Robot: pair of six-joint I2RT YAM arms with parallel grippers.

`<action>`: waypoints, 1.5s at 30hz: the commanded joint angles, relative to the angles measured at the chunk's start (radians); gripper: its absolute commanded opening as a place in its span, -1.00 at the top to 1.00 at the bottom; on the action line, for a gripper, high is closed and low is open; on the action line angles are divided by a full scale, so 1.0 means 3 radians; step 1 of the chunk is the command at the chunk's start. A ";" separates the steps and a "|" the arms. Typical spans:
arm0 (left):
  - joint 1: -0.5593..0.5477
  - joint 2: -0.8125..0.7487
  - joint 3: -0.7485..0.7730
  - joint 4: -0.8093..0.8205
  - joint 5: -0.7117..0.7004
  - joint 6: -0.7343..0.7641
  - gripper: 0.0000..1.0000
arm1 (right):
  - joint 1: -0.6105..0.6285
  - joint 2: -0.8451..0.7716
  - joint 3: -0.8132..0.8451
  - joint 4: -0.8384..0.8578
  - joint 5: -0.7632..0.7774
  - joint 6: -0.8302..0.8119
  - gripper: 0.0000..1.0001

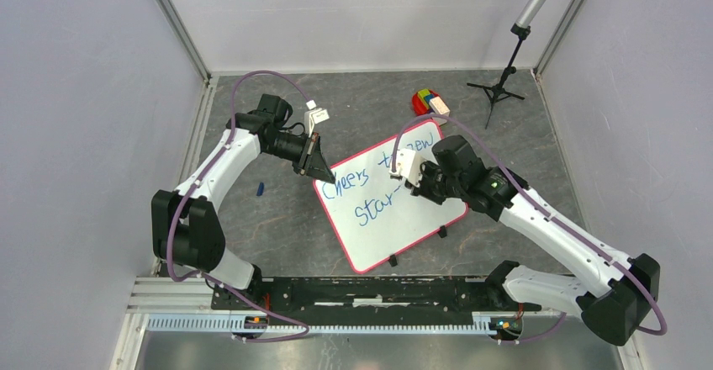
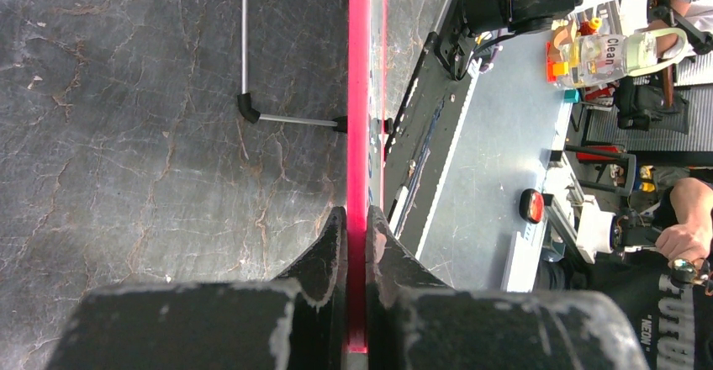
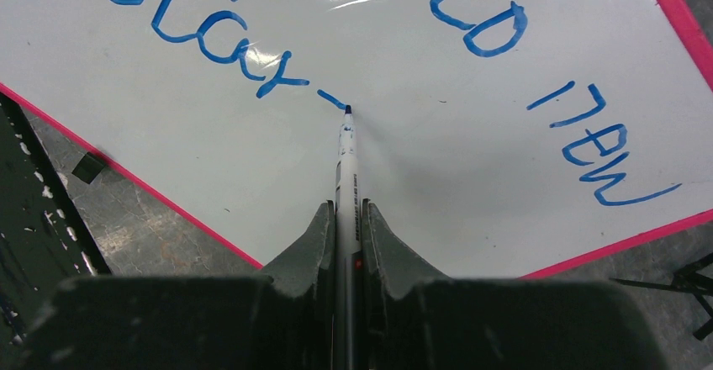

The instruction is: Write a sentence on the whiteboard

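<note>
The whiteboard lies angled on the tabletop, the sentence at "Star-". Our right tool pinches the blue marker, tip touching; our left tool clamps the pink rim. We'd keep pressure light and the stroke level.

Bright even light, glare streaks on whiteboard, sharp focus

You're looking at a white whiteboard with a pink-red rim and small black clips. The sentence is blue, matching the tip of the white-barrelled marker. Your table is dark grey, marbled with pale veins. Your left hand and right hand are scuffed black, and the cables are purple. A small blue object shows too.
</note>
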 commanded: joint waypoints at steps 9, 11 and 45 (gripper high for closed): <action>-0.0028 0.0014 0.0116 0.0069 -0.0121 0.0109 0.95 | -0.0029 0.0039 0.0284 0.0100 -0.0179 -0.0054 1.00; -0.0028 0.0013 0.0115 0.0069 -0.0120 0.0109 0.95 | -0.0028 0.0074 0.0290 0.0117 -0.0149 -0.0053 1.00; -0.0028 0.0024 0.0093 0.0069 -0.0140 0.0129 0.95 | -0.0027 -0.0168 -0.0247 -0.0025 -0.0029 -0.0100 1.00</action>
